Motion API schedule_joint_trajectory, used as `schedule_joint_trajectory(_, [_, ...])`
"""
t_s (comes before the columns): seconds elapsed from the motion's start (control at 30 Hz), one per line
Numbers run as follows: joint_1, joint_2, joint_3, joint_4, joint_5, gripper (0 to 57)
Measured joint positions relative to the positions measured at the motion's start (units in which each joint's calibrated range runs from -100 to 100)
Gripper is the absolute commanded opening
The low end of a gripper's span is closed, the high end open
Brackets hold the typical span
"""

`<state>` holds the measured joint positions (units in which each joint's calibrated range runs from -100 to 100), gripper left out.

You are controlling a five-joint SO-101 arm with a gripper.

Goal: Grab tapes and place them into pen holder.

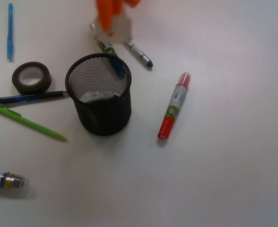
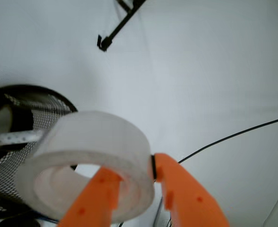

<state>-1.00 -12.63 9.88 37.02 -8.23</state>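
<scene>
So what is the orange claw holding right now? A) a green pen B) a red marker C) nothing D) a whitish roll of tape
D: in the wrist view the gripper has one orange finger inside the ring of the whitish tape roll and the other outside, pinching its wall.

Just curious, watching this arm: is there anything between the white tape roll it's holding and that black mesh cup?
Nothing visible blocks it. The gripper holds the whitish tape roll just beside the pen holder, whose top is open. A blue-tipped pen leans by its far rim.
</scene>
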Motion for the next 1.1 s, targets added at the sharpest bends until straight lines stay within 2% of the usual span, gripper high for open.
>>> schedule_joint_trajectory(0.13, [3.26, 3.05, 0.63, -1.81, 0.05, 0.2])
schedule_joint_trajectory(0.63, [1.55, 8.01, 7.73, -2.68, -3.32, 0.6])
schedule_joint_trajectory(0.7, [1.26, 8.01, 8.98, -2.68, -3.81, 5.3])
schedule_joint_trajectory(0.83, [0.67, 8.01, 9.07, -2.76, -4.15, 28.3])
schedule_joint_trajectory(0.9, [1.26, 8.01, 9.07, -2.76, -4.15, 36.8])
schedule_joint_trajectory(1.0, [1.41, 8.01, 9.07, -2.85, -4.15, 42.7])
schedule_joint_trajectory(1.1, [0.89, 8.01, 9.07, -2.85, -4.15, 43.1])
